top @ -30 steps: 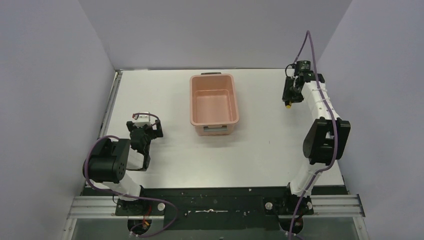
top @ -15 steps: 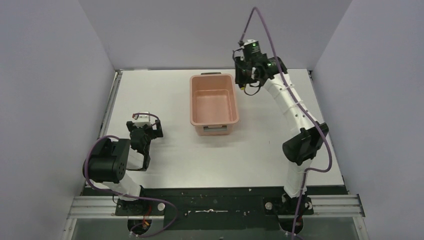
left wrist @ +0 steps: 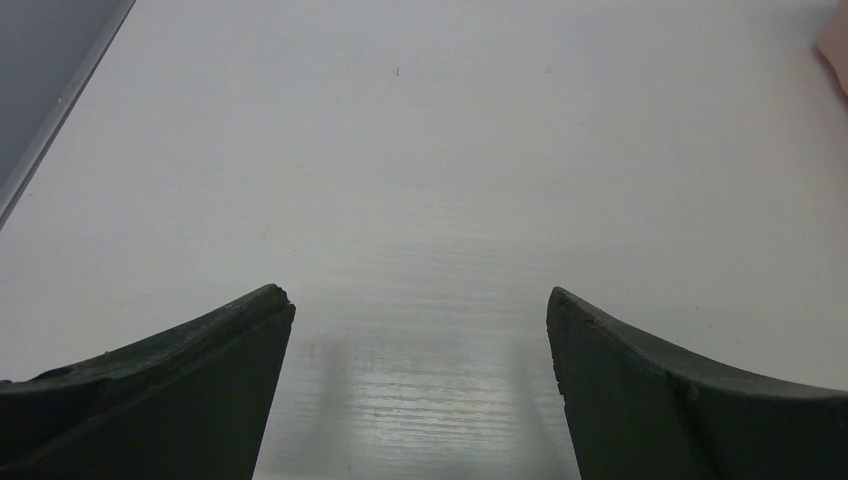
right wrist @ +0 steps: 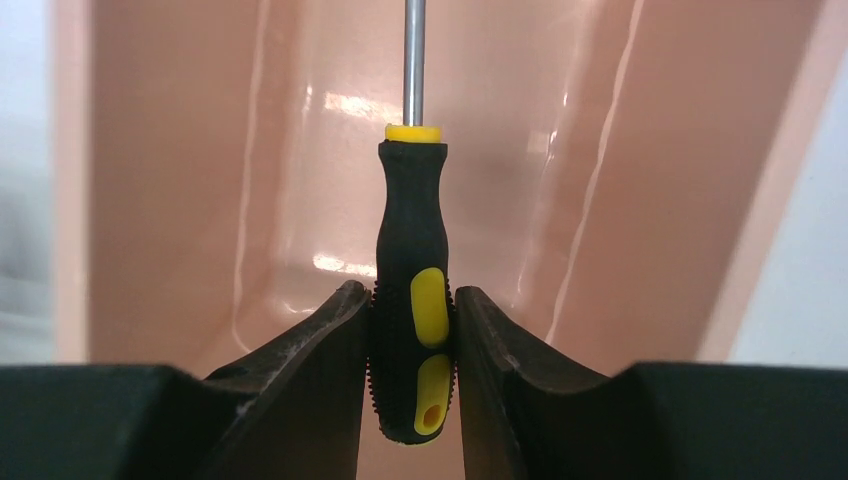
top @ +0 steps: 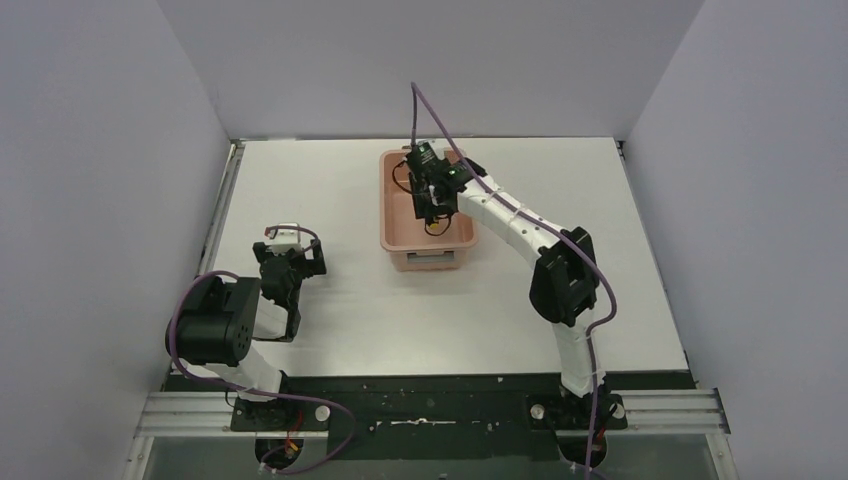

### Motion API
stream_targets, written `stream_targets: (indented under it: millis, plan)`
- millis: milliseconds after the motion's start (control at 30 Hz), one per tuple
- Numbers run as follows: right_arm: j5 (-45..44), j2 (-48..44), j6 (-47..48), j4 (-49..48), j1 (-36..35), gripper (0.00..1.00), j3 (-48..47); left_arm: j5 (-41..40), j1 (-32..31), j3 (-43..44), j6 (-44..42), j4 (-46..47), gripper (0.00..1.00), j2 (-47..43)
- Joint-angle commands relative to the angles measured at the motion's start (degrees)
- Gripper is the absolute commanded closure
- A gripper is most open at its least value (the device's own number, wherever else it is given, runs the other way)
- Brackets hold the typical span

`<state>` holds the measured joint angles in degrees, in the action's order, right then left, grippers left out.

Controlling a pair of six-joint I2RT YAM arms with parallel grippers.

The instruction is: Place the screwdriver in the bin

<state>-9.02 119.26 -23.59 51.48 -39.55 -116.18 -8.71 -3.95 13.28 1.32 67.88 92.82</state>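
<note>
Just changed: the right gripper (right wrist: 412,300) has been carried from the far right edge of the tabletop (top: 300,180) to above the bin (top: 386,205), which stands mid-table toward the far edge.
Right grip: jaws closed tight on the handle of the screwdriver (right wrist: 411,240), shaft pointed into the bin.
Idle side: the left gripper (left wrist: 420,310) is held wide apart, nothing grasped, near the left edge.
Meaning: only the release is judged left.

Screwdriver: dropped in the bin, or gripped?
Gripped: right end effector is shut on the screwdriver handle, above the bin floor.
</note>
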Motion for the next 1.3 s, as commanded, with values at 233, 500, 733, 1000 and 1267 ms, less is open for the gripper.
stream_targets:
  millis: [233, 500, 733, 1000, 1267]
  plan:
    - [-0.5, -1.5, -4.8, -17.2, -1.3, 0.82, 19.5, 0.4, 0.3, 1.2, 0.6, 1.4, 0.03, -0.6]
    - [-0.9, 3.2, -6.0, -21.4, -0.5, 0.52, 23.0, 0.4, 0.4, 1.2, 0.5, 1.4, 0.03, -0.6]
    - [-2.7, 1.8, -4.5, -19.5, -0.4, 0.25, 20.0, 0.4, 0.3, 1.2, 0.6, 1.4, 0.03, -0.6]
    - [-4.8, -6.2, 2.4, -16.4, 1.0, 0.04, 12.9, 0.4, 0.4, 1.2, 0.6, 1.4, 0.03, -0.6]
    - [-4.4, -15.1, 7.2, -12.9, 12.8, 0.00, 14.5, 0.4, 0.4, 1.2, 0.5, 1.4, 0.03, -0.6]
